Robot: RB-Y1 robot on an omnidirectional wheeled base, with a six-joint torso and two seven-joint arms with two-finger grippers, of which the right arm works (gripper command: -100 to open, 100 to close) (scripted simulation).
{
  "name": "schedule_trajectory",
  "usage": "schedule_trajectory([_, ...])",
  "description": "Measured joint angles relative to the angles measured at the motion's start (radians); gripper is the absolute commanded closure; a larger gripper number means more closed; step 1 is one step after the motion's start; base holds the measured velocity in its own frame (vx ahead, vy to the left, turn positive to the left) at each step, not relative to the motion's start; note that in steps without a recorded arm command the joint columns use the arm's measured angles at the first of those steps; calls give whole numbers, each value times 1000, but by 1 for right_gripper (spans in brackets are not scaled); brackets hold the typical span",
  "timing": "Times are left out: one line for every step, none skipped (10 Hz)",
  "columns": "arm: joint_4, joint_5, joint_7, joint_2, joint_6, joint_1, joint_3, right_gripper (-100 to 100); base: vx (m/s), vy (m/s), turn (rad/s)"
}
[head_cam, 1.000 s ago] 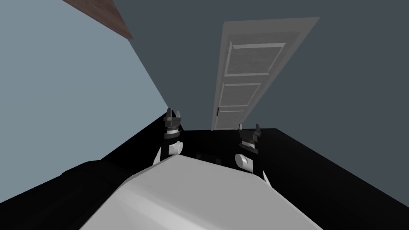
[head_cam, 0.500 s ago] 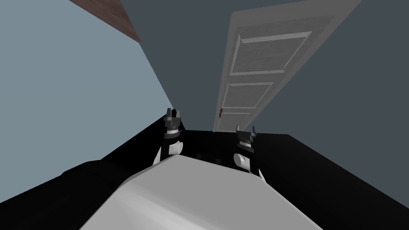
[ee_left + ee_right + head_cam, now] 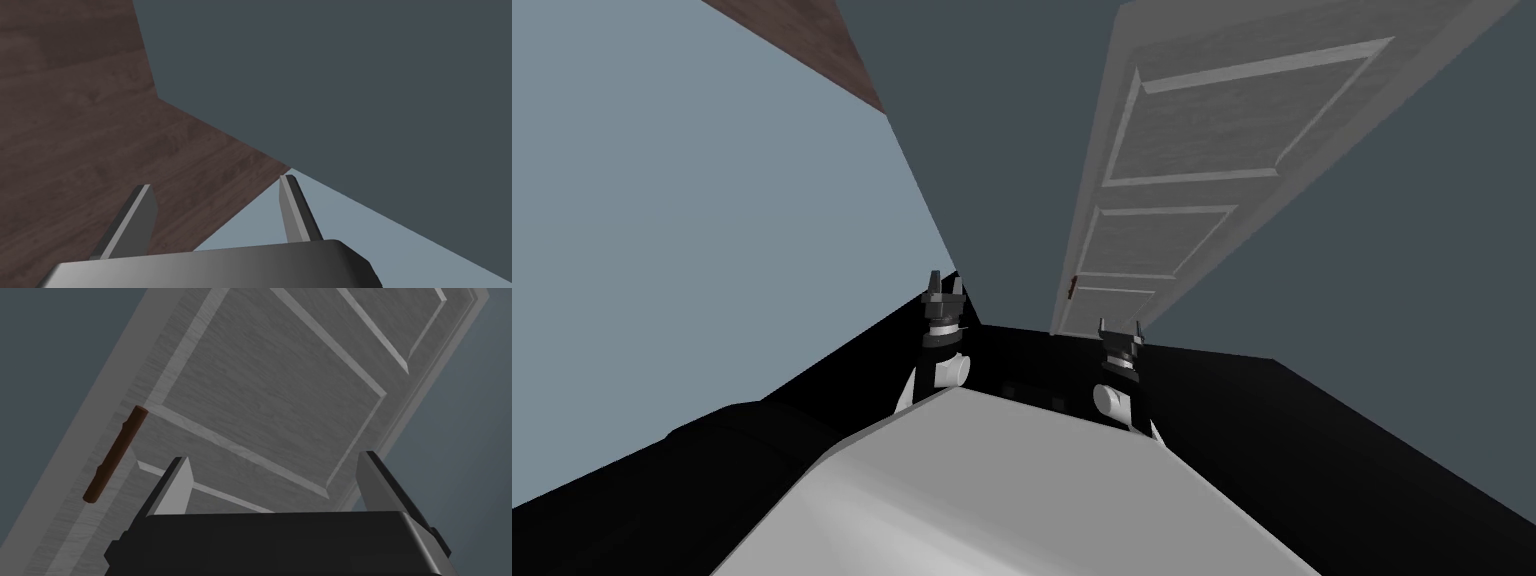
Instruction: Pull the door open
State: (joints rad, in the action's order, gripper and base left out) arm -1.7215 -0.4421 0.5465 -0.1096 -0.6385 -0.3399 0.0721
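Right gripper (image 3: 274, 458) is spread wide with nothing between the blades, and it's aimed at the panels, not at the handle (image 3: 114, 455). That handle is a thin brown bar, and it sits just outside the gap, past one finger, touching nothing. It's mounted near the edge of the grey panelled door (image 3: 280, 378), which looks closed flush in its frame to me. From the head cam the gripper is near the handle, a bit below it and toward my right. The left gripper (image 3: 946, 280) is well away from the handle on my left, also open and doing nothing. My guess is we're at the lining-up stage, no grasp yet. What worries me: close now and the blades catch air or scrape the panel beside the handle, because the offset hasn't been fixed. And the bar is skinny, so a shallow or crooked pinch could slide off once the pull starts. The door also swings toward me, so standing too close to the handle could block it.
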Motion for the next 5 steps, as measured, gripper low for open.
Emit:
schedule_trajectory([28,-13,19,-2,-8,8,6,-100,103,-50,178])
schedule_trajectory([53,-29,40,-8,-14,15,8,-100,89,-50,163])
schedule_trajectory([84,-42,62,-10,-26,22,15,-100,77,-46,161])
schedule_trajectory([121,-57,87,-19,-40,33,18,-100,87,-54,165])
schedule_trajectory([148,-73,111,-25,-46,42,19,-100,91,-46,214])
